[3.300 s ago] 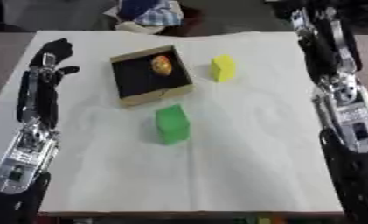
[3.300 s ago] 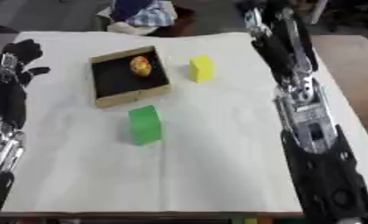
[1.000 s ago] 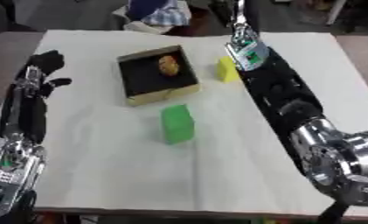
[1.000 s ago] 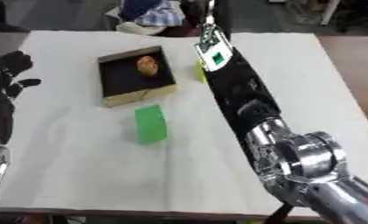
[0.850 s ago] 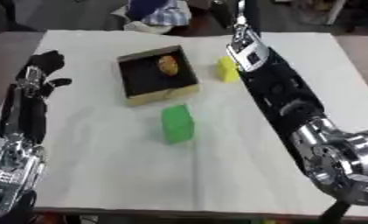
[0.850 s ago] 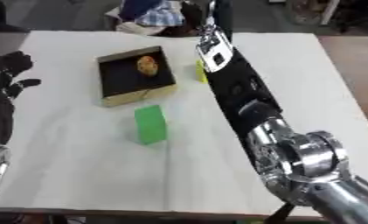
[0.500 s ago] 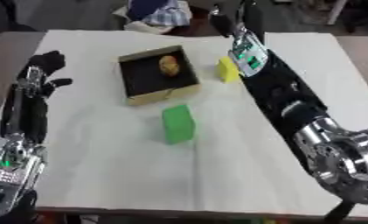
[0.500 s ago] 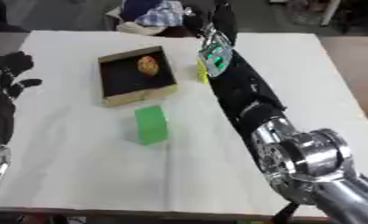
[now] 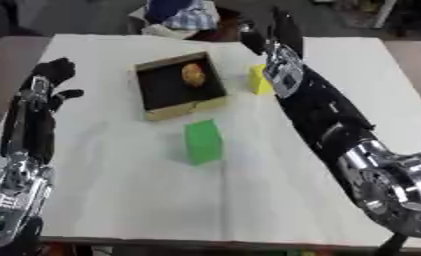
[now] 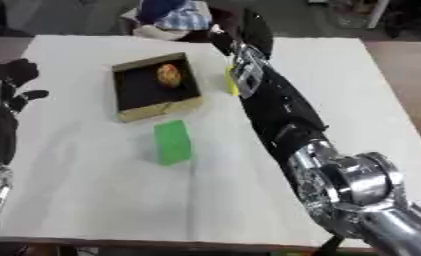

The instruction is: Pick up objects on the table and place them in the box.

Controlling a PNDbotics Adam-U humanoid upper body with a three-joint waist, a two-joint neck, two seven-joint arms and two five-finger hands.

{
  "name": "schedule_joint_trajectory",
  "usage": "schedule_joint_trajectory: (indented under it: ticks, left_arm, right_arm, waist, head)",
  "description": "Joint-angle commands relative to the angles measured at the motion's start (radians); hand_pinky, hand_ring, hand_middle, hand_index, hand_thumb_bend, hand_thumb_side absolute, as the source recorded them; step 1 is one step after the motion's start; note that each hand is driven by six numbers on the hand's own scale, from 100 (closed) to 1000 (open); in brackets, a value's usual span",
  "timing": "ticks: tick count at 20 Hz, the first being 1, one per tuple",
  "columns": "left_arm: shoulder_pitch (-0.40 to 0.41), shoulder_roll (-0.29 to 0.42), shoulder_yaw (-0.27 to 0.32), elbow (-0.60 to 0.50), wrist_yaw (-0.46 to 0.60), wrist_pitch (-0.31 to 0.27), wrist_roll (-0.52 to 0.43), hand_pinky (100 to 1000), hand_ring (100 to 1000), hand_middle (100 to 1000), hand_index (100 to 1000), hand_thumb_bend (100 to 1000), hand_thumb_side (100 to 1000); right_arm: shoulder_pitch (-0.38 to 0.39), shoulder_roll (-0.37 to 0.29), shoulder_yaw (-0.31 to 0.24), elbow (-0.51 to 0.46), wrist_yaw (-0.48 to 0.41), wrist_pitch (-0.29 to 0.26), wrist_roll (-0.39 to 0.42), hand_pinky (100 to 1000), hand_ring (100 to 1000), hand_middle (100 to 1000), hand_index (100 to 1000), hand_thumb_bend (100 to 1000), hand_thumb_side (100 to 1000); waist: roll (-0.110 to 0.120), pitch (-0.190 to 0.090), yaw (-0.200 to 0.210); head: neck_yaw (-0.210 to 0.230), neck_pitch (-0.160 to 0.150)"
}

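The box [image 9: 165,113], a shallow tan tray with a dark inside, lay on the far middle of the white-covered desk [image 9: 248,200], turned a little askew to the desk edges. One small orange-brown rounded object [image 9: 192,74] sat inside it, in the right half of the tray. A yellow block [image 9: 259,80] stood on the desk just beside the box's right wall, apart from it by a narrow strip of cloth. A green block [image 9: 202,141] stood upright nearer the robot, close to the box's near wall but not touching it, and roughly central on the desk. The right arm reached far across the desk from the lower right, its forearm passing directly to the right of the yellow block. The right hand [image 9: 273,34] was held beyond the yellow block, near the far edge of the desk, fingers extended and spread upward, holding nothing; whether any part of the arm touched the yellow block could not be told. The left hand [image 9: 50,75] lay near the left edge of the desk, well apart from all the objects, fingers relaxed and loosely spread, also holding nothing. A heap of blue and white cloth [image 9: 180,12] showed past the far edge of the desk, behind the box.
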Motion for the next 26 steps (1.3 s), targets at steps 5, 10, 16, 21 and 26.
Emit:
schedule_joint_trajectory:
  ticks: [5, 10, 16, 21, 26]
  left_arm:
    - [-0.007, 0.011, 0.005, -0.01, 0.005, 0.0, -0.001, 712, 864, 754, 817, 100, 920]
    - [-0.006, 0.012, 0.006, -0.008, 0.006, 0.0, -0.002, 712, 864, 755, 817, 100, 921]
    - [-0.005, 0.012, 0.006, -0.006, 0.01, -0.001, -0.004, 713, 864, 756, 818, 100, 923]
    - [-0.004, 0.012, 0.006, -0.004, 0.014, -0.001, -0.009, 713, 865, 757, 818, 100, 924]
    - [-0.004, 0.012, 0.006, -0.004, 0.017, -0.002, -0.011, 713, 865, 756, 818, 100, 924]
  right_arm:
    - [-0.015, -0.012, 0.0, -0.005, 0.082, 0.023, 0.069, 873, 896, 901, 986, 100, 749]
    - [-0.012, -0.014, 0.006, 0.011, 0.141, 0.043, 0.126, 872, 901, 910, 991, 100, 765]
    - [-0.012, -0.016, 0.01, 0.024, 0.186, 0.062, 0.194, 870, 904, 912, 991, 100, 788]
    - [-0.013, -0.02, 0.016, 0.035, 0.225, 0.077, 0.258, 869, 909, 918, 992, 100, 781]
    - [-0.012, -0.02, 0.012, 0.034, 0.256, 0.102, 0.294, 867, 909, 921, 993, 100, 771]
  waist:
    - [0.006, -0.021, -0.002]
    - [0.006, -0.02, -0.002]
    - [0.005, -0.02, -0.003]
    - [0.005, -0.021, -0.003]
    - [0.004, -0.021, -0.002]
  head:
    - [0.004, 0.005]
    - [0.006, 0.005]
    - [0.008, 0.005]
    - [0.009, 0.005]
    - [0.009, 0.005]
